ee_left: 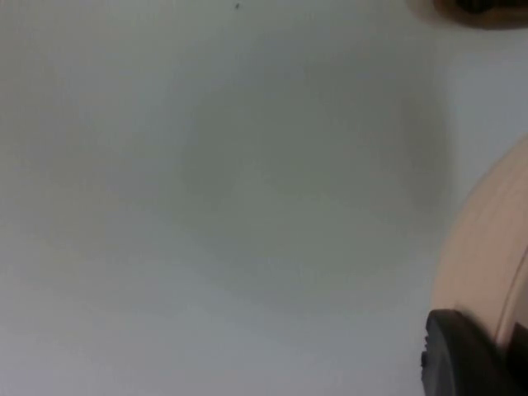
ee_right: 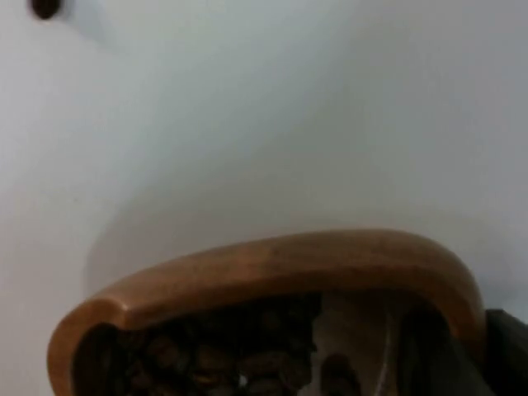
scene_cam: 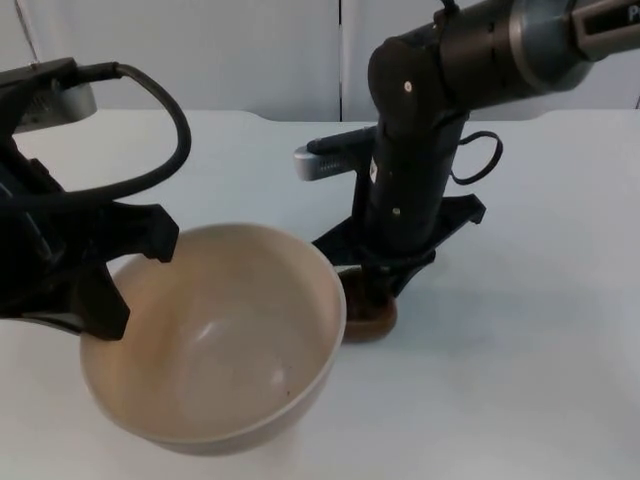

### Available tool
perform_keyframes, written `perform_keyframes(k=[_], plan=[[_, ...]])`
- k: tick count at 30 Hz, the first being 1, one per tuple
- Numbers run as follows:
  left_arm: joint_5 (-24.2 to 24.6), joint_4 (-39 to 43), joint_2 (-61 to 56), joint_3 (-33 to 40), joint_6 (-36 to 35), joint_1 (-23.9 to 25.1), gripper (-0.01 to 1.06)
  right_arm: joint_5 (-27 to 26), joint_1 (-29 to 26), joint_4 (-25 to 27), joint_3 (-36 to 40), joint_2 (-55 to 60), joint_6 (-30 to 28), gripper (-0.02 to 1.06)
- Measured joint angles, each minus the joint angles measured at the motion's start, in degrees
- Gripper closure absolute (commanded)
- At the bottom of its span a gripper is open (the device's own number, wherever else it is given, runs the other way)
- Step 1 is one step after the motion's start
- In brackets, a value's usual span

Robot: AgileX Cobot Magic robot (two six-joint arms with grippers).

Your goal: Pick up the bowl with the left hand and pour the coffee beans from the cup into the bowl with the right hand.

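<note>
The wide, cream-coloured ceramic bowl (scene_cam: 215, 335) is being held by its rim at about nine o'clock by the left gripper (scene_cam: 85, 300), whose black fingers are closed on the rim; the bowl appears to be lifted clear of the white table top (scene_cam: 540, 330), though this is being judged rather than plainly seen. Its inside is looking bare apart from one small dark speck. Just beside the bowl, at its three o'clock, the small brown wooden cup (scene_cam: 368, 312) filled with dark coffee beans (ee_right: 239, 355) is being held from above by the right gripper (scene_cam: 385, 272), whose jaws are closed on the cup's rim. A single stray bean (ee_right: 43, 8) is lying on the table beyond the cup. The bowl step is being taken as done, and the grasping of the cup is being taken as the step in hand. Next, a lift above the bowl's rim is being called for, then a slow tilt toward nine o'clock.
</note>
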Motion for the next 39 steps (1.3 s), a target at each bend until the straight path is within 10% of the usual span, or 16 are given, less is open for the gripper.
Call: perform_keyframes(k=[27, 39], plan=[[-1.3, 1.6, 0.0, 0.0, 0.0, 0.0, 1.05, 19.2, -4.1, -1.9, 0.0, -22.2, -10.8, 1.04], [-1.0, 1.6, 0.0, 0.0, 0.1, 0.0, 1.05, 19.9, -4.1, -2.9, 0.0, -31.6, -12.2, 1.04]])
